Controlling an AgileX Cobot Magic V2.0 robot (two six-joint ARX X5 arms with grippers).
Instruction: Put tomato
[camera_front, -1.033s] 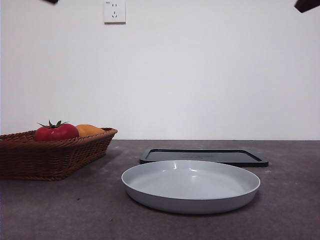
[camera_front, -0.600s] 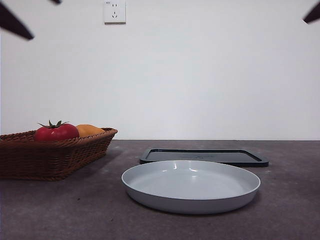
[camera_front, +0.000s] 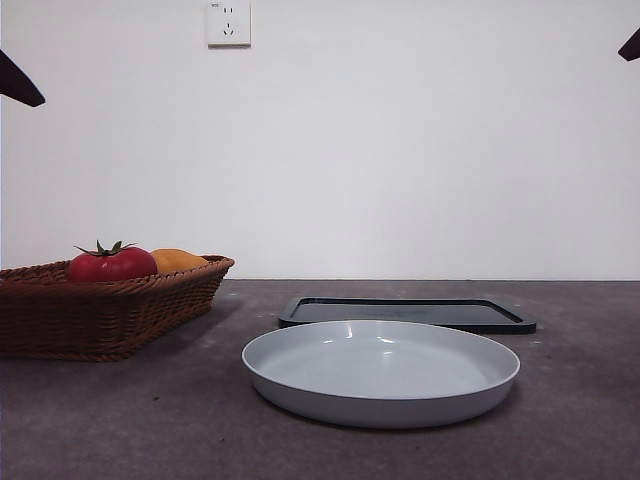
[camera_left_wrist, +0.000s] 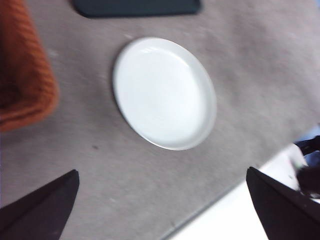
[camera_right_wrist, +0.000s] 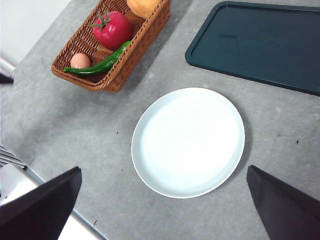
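The left hand (camera_left_wrist: 160, 200) hangs high above the bench (camera_front: 150, 420), jaws spread wide and holding nothing, over the near edge by the white plate (camera_left_wrist: 165, 92). The right hand (camera_right_wrist: 160, 200) is likewise spread and empty, high to the right of the plate. In the front view only black tips show at the upper corners. The tomato (camera_right_wrist: 112, 29) lies in the wicker basket (camera_right_wrist: 125, 60) at the left, touching an orange-yellow fruit (camera_front: 178, 260), beside a green pepper (camera_right_wrist: 97, 65) and an egg (camera_right_wrist: 80, 60). A dark tray (camera_front: 405, 312) sits just beyond the plate.
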